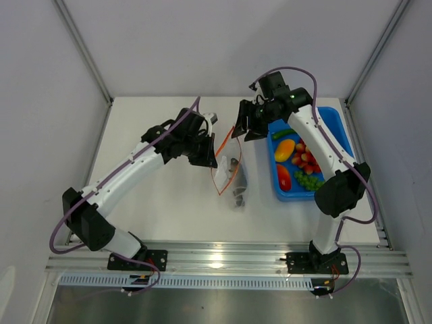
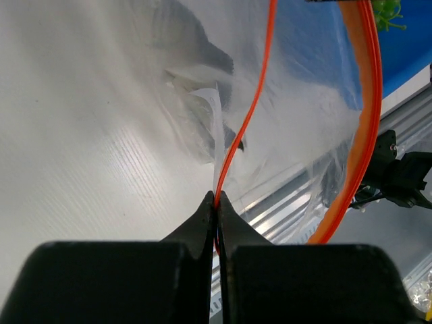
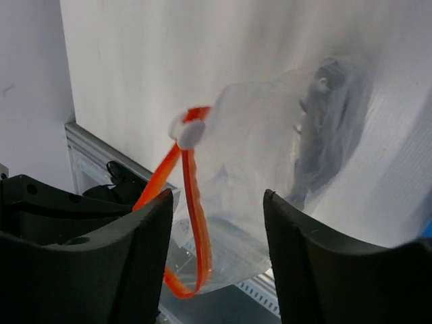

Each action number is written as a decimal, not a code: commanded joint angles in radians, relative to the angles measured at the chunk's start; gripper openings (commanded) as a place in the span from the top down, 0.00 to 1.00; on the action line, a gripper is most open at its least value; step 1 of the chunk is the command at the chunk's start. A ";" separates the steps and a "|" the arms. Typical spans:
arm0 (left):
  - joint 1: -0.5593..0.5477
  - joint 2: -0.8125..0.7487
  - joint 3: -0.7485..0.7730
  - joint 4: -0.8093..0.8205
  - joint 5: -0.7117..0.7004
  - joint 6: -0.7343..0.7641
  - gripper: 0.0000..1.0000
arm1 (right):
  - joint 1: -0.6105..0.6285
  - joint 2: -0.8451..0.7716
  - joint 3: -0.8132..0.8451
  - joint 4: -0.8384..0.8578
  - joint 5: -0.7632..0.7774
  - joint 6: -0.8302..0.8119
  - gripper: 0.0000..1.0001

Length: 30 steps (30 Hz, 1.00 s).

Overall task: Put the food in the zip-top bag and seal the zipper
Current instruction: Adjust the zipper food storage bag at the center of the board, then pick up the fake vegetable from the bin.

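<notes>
The clear zip-top bag (image 1: 233, 174) hangs open at mid-table with a grey fish (image 1: 236, 177) inside. My left gripper (image 1: 210, 154) is shut on one side of the orange-red zipper (image 2: 236, 142) and holds the mouth up. My right gripper (image 1: 247, 126) is open just above the bag's far end. In the right wrist view the zipper (image 3: 194, 209) and its white slider (image 3: 188, 130) lie between the spread fingers (image 3: 135, 250), untouched, with the fish (image 3: 331, 128) beyond. The mango (image 1: 284, 149), red pepper (image 1: 283, 177), cherry tomatoes (image 1: 306, 159), grapes (image 1: 309, 181) and cucumber (image 1: 282, 133) lie in the blue tub.
The blue tub (image 1: 341, 131) stands right of the bag, under the right arm. White walls and metal posts close in the table on the left, back and right. An aluminium rail (image 1: 223, 260) runs along the near edge.
</notes>
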<state>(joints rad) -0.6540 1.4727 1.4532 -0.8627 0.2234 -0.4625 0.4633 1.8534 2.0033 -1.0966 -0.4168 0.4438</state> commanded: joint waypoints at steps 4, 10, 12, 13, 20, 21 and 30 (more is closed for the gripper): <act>0.008 0.038 0.107 -0.035 0.021 0.008 0.99 | -0.014 -0.015 0.124 -0.071 0.024 -0.040 0.13; 0.013 0.037 0.107 -0.002 0.019 0.024 0.99 | -0.072 -0.120 0.138 -0.062 0.157 0.028 0.01; 0.013 0.040 0.096 -0.001 0.016 0.038 0.99 | -0.103 -0.178 0.097 -0.008 0.205 0.056 0.01; 0.013 0.038 0.090 0.004 0.016 0.041 0.99 | -0.161 -0.200 0.025 0.021 0.188 0.074 0.01; 0.017 0.005 0.027 0.033 -0.022 0.104 0.99 | -0.387 -0.289 -0.238 0.152 0.073 0.262 0.00; 0.022 -0.009 0.010 0.050 -0.027 0.114 0.99 | -0.387 -0.271 -0.226 0.127 0.169 0.210 0.01; 0.048 -0.138 -0.126 0.146 0.019 0.186 1.00 | -0.566 -0.151 -0.287 0.066 0.272 0.124 0.01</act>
<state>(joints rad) -0.6250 1.3972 1.3670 -0.7933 0.2157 -0.3309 0.0196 1.6562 1.7477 -1.0210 -0.1188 0.5797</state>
